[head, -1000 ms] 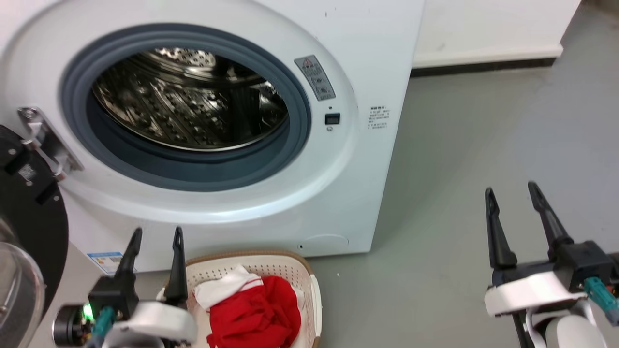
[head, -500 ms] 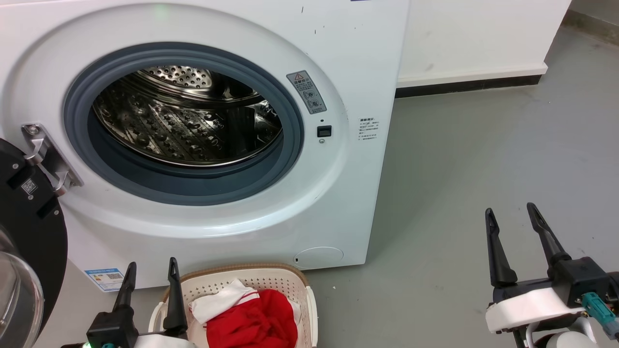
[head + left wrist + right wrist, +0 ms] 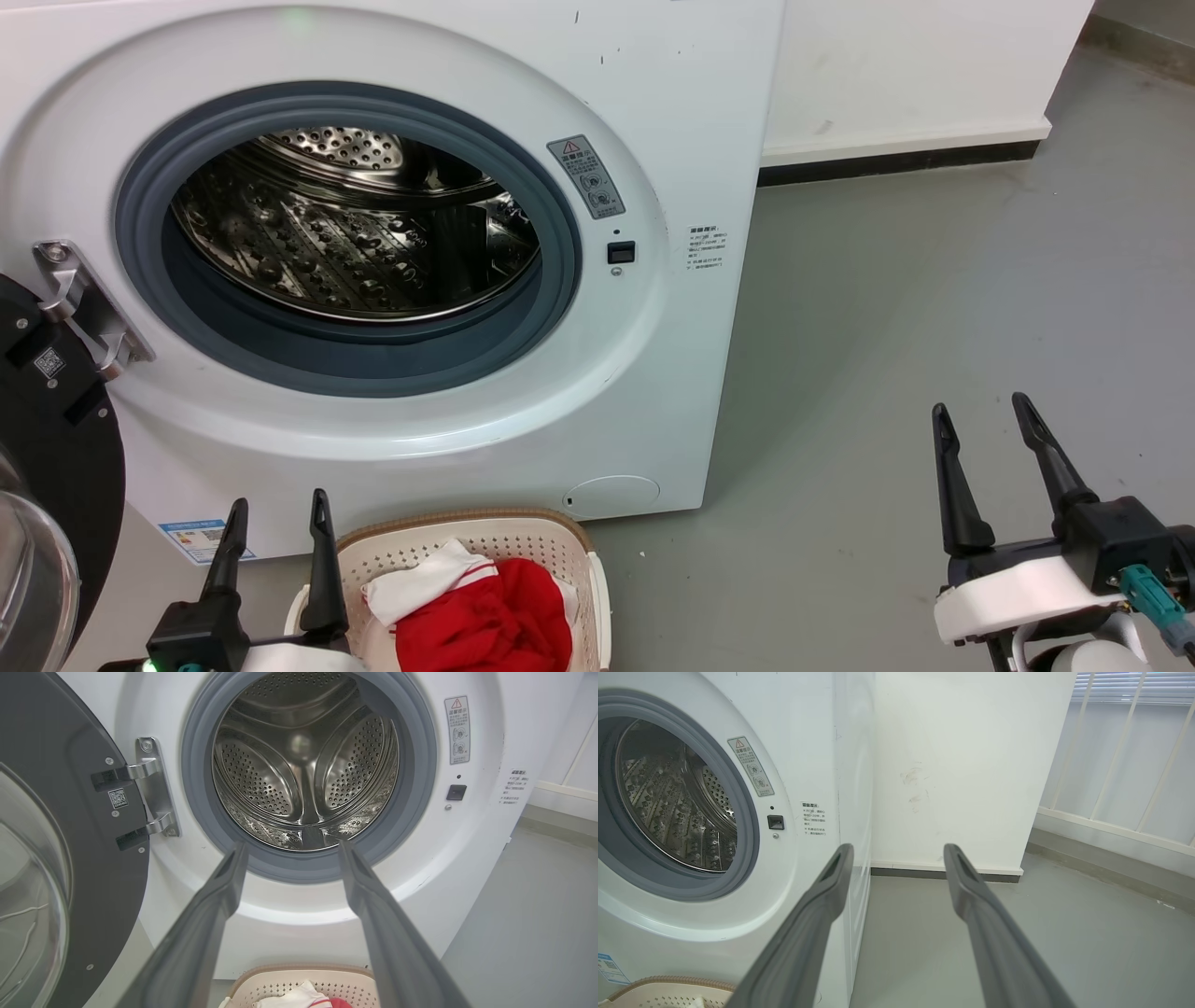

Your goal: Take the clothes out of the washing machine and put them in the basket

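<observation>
The clothes (image 3: 485, 623), a red heap with a white piece at its left, are seen lying inside the basket (image 3: 467, 516), which is set on the floor (image 3: 887, 308) just in front of the washing machine (image 3: 709, 112), below its open mouth. The left gripper (image 3: 280, 500) is held just beside the basket's left rim, its fingers spread wide with nothing between them. The right gripper (image 3: 978, 405) is held well apart over bare floor, likewise wide and empty. No fabric is seen in the drum (image 3: 303, 765) in the left wrist view, where perforated steel is shown down to the grey rubber ring (image 3: 560, 308). The removal is therefore judged finished or nearly so, and the step in hand is taken to be a last check of the drum. It is done well if the drum's lower front, partly hidden behind the ring in the head view, is looked over first. Should a piece be found, the left arm is better placed for the reach. The open door (image 3: 47, 439) at its left is to be avoided, and the basket is not to be nudged.
</observation>
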Robot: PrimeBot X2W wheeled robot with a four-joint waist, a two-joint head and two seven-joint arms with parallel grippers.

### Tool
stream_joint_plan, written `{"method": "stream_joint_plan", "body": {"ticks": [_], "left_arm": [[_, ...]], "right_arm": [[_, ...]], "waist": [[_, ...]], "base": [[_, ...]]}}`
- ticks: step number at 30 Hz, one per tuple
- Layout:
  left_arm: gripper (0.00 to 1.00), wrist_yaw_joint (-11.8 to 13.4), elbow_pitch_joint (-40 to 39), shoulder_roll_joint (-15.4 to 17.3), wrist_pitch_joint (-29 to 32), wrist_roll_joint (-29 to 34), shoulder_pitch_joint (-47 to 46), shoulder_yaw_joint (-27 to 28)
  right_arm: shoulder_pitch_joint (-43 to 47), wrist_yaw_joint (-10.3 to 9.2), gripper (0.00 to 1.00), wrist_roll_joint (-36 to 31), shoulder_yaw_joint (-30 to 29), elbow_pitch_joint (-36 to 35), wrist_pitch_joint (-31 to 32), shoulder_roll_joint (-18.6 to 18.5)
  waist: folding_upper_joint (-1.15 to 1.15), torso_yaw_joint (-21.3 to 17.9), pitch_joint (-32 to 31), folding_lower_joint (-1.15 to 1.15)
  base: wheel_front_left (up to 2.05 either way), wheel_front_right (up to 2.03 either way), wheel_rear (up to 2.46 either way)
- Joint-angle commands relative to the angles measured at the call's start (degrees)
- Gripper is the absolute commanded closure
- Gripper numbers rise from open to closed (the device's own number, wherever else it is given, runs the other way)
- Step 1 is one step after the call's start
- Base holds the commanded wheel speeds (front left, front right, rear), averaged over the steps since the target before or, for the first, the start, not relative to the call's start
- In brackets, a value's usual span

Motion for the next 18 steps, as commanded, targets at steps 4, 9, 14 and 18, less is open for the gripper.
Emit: {"method": "stream_joint_plan", "body": {"ticks": [4,9,14,18], "left_arm": [[0.00,-0.54,-0.34,-0.21,-0.12,0.41,-0.02,0.65],[0.00,-0.97,-0.26,-0.51,-0.12,-0.02,-0.16,1.03],[1.00,-1.16,1.31,-0.74,0.30,-0.29,0.06,1.16],[1.00,-1.36,2.97,-0.84,1.51,-2.99,-0.51,1.61]], "right_arm": [[0.16,-0.08,0.00,0.53,-0.05,-0.07,-0.13,0.08],[-0.06,-0.08,0.00,0.45,-0.02,-0.02,-0.13,0.08],[0.35,0.01,1.00,0.15,-0.02,1.24,0.12,0.02],[0.73,0.01,1.00,3.34,-0.11,2.31,0.95,0.03]], "waist": [[0.00,0.10,0.15,0.00],[0.00,0.22,0.27,0.00],[0.00,0.29,0.34,0.00],[0.00,0.40,0.34,0.00]], "base": [[0.00,0.00,0.00],[0.00,0.00,0.00],[0.00,0.00,0.00],[0.00,0.00,0.00]]}}
